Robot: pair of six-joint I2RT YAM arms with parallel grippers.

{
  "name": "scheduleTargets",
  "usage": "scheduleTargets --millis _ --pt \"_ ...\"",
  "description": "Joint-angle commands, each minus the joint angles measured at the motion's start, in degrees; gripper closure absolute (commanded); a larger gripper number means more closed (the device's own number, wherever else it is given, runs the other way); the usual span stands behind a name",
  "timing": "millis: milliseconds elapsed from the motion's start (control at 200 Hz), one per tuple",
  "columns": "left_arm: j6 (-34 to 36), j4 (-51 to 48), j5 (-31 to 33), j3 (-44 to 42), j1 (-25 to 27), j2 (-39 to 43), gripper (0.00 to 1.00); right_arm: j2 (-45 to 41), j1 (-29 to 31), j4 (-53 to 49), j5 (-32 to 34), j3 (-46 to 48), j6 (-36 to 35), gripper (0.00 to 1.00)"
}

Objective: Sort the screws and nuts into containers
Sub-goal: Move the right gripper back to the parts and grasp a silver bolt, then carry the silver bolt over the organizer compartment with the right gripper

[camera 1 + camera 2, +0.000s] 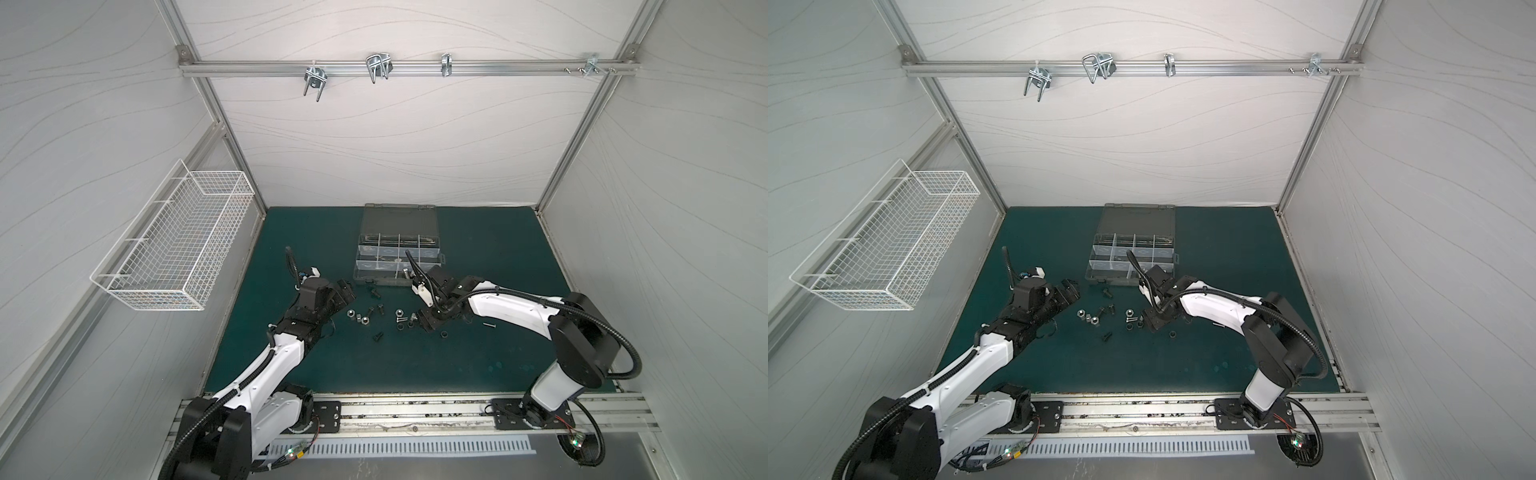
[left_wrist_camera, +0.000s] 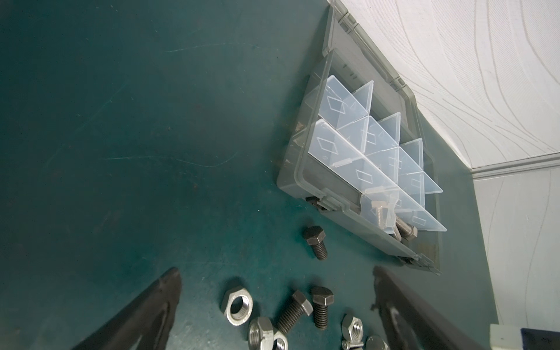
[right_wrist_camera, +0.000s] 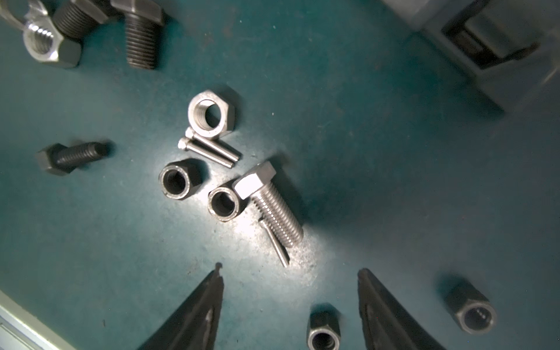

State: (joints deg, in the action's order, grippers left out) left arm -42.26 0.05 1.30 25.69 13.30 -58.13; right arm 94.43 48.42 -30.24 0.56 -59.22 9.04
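Screws and nuts lie loose on the green mat in front of the grey case of containers (image 1: 382, 283) (image 1: 1121, 281) (image 2: 292, 181). My left gripper (image 1: 348, 291) (image 2: 275, 269) is open over black bolts (image 2: 295, 310) and a silver nut (image 2: 238, 304), touching none. My right gripper (image 1: 419, 323) (image 3: 290, 270) hangs low over the mat, jaws apart. A black nut (image 3: 323, 331) stands between its fingers without touching them. Just past the tips lie a silver hex bolt (image 3: 269, 206) and a thin screw (image 3: 277, 242). Silver bolts (image 2: 403, 230) sit in one near compartment.
The case lid (image 1: 399, 218) lies open toward the back wall. A white wire basket (image 1: 178, 241) hangs on the left wall, and U-shaped hooks (image 1: 378, 66) hang on the rail above. One thin screw (image 1: 489, 325) lies apart, under the right arm.
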Motion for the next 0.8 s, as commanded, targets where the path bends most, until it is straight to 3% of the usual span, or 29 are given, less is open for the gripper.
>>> scheduleTargets --millis 0,415,795 --pt "-0.4 1.9 1.4 1.4 0.2 -0.3 0.0 2.1 0.6 -0.9 -0.3 -2.1 -0.2 0.33" --pt "0.0 1.5 1.7 2.0 0.2 -0.5 0.0 8.3 0.4 -0.1 -1.1 -6.5 -0.7 0.53" --pt "0.4 1.2 1.9 2.4 0.2 -0.6 0.0 10.2 0.5 -0.2 0.0 -6.8 -0.8 0.63"
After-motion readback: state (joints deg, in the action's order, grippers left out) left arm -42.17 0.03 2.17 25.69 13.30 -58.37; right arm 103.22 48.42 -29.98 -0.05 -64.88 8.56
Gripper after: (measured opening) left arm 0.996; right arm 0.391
